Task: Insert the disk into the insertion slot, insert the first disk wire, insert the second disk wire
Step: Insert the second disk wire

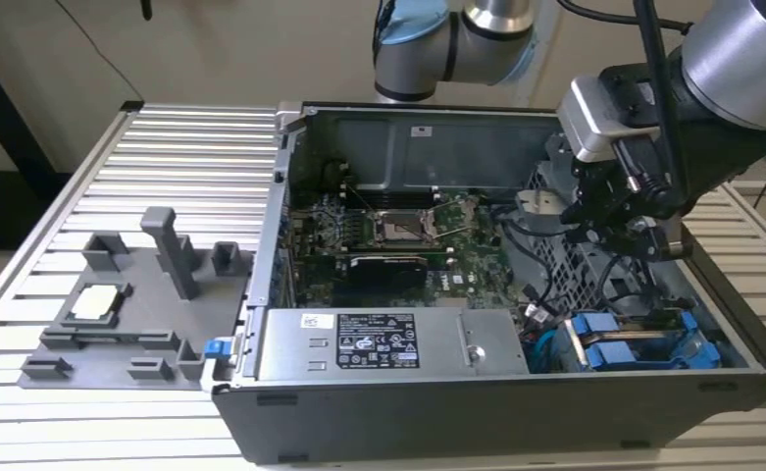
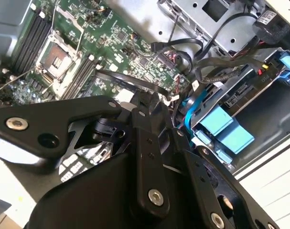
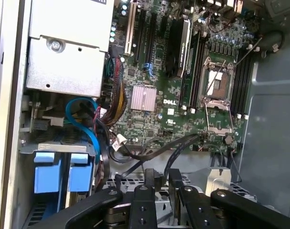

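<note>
two blue drive carriers (image 1: pixel 609 343) sit side by side in the grey drive cage (image 3: pixel 56 149), next to the silver power supply box (image 1: pixel 383 343). gripper (image 1: pixel 634 235) hangs above the cage near loose black cables (image 3: pixel 152 151); it's partly open.

Matt black pincer (image 3: pixel 162 177), likely metal; dull silver metal power-supply box (image 3: pixel 73 71)
</note>
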### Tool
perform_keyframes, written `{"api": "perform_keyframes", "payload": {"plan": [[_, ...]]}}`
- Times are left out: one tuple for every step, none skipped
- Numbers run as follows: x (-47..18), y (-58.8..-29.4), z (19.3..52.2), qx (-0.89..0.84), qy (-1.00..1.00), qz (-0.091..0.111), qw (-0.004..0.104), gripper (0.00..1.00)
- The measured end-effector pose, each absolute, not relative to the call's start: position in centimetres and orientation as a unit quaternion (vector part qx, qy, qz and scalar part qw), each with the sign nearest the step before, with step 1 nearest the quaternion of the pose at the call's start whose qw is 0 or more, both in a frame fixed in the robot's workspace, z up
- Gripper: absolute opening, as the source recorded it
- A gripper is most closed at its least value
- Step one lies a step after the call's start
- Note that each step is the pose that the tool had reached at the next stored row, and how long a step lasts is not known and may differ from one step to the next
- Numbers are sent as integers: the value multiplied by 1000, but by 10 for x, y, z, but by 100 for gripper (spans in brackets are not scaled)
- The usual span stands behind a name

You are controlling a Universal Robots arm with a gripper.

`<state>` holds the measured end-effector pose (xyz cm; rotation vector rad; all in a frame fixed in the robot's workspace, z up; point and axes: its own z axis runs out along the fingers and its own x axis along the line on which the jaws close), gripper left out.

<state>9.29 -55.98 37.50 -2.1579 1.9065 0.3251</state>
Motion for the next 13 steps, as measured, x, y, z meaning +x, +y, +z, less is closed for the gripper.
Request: {"api": "perform_keyframes", "payload": {"plan": [[93, -560, 375, -739, 653, 111, 122, 27], [93, -560, 375, -739, 653, 111, 121, 27], [93, -561, 374, -739, 653, 111, 122, 27], [93, -561, 374, -739, 653, 111, 122, 27], [93, -561, 373, -739, 653, 111, 122, 27], [93, -562, 373, -739, 653, 111, 122, 27], [93, -562, 372, -739, 653, 111, 122, 27], [93, -562, 372, -739, 653, 111, 122, 27], [93, -562, 372, -739, 653, 111, 122, 27], [93, -562, 372, -739, 653, 111, 122, 27], [93, -563, 372, -739, 653, 111, 122, 27], [93, -563, 372, -739, 653, 111, 122, 27], [93, -563, 372, -739, 653, 111, 122, 27]]}}
